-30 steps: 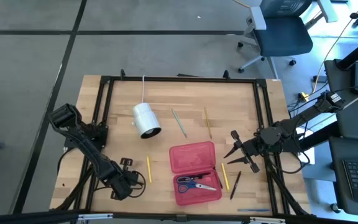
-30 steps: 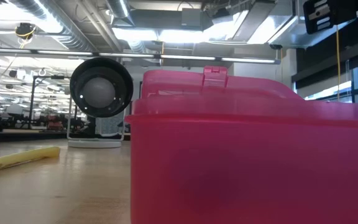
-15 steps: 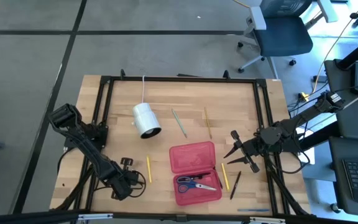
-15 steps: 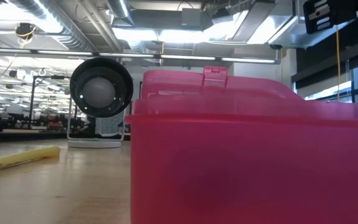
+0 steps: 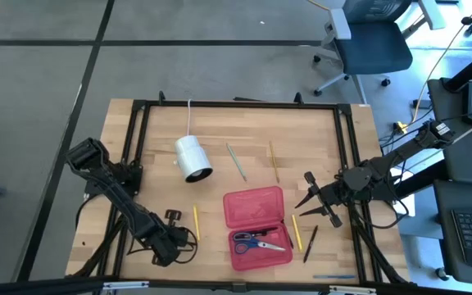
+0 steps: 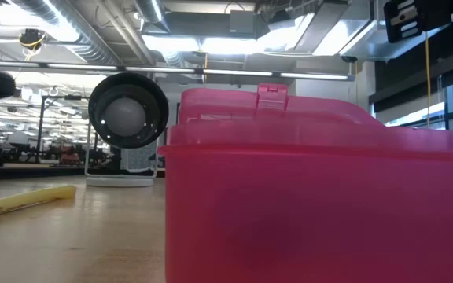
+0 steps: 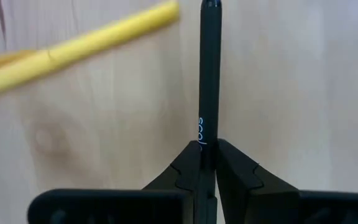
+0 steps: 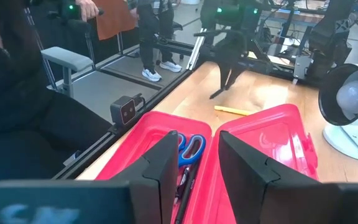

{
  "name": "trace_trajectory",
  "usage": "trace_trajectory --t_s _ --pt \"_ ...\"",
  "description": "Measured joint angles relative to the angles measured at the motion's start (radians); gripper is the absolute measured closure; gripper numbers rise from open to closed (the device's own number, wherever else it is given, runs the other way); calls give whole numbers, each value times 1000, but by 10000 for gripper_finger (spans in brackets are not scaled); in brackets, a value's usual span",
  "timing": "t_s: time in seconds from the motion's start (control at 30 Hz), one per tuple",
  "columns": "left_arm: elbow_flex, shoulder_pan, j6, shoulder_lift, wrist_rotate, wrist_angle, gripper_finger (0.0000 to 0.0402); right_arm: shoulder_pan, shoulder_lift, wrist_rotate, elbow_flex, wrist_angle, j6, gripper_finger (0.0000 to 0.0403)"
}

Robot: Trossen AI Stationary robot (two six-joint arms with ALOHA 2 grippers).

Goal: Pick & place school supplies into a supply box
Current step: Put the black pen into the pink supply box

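While the supply box [image 5: 257, 229] lies open near the front middle of the bench [image 5: 318, 139], blue-handled scissors [image 5: 256, 242] already inside its tray, the left claw [image 5: 173, 232] is recorded clenched on a black pen [image 7: 209, 81], held by one end with its long axis running straight out past the fingertips. The held pen is carried just above the bench surface, at the box's left, beside a yellow pencil [image 5: 196, 222] that lies between claw and box, lengthwise parallel to the box's left wall. By judgement, the box lies to the right of this claw, and the pen must pass over the pencil. The right claw [image 5: 316, 204] is logged at the box's right side, part-open, nothing grasped, near another yellow pencil [image 5: 297, 233] and a black marker [image 5: 310, 243].
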Motion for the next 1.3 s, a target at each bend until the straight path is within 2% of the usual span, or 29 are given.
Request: trace_trajectory --t_s 0.37,0.47,0.6,0.7,0.8,1.0,1.17,1.3 --pt "185 81 43 -2 10 4 376 0 0 0 0 -5 -29 284" --pt "245 111 43 -3 -31 13 375 0 0 0 0 -5 -42 284" --pt "294 173 43 -4 -109 95 375 0 0 0 0 -5 -54 284" --pt "299 230 43 -4 -126 215 375 0 0 0 0 -5 -53 284" --pt "300 288 49 9 -105 346 375 0 0 0 0 -5 -49 284" --pt "300 376 85 101 7 553 375 0 0 0 0 -5 -18 284" --pt "299 410 11 204 91 610 375 0 0 -1 0 -15 30 284" --pt "299 422 -53 272 120 629 375 0 0 -1 0 -15 33 284"
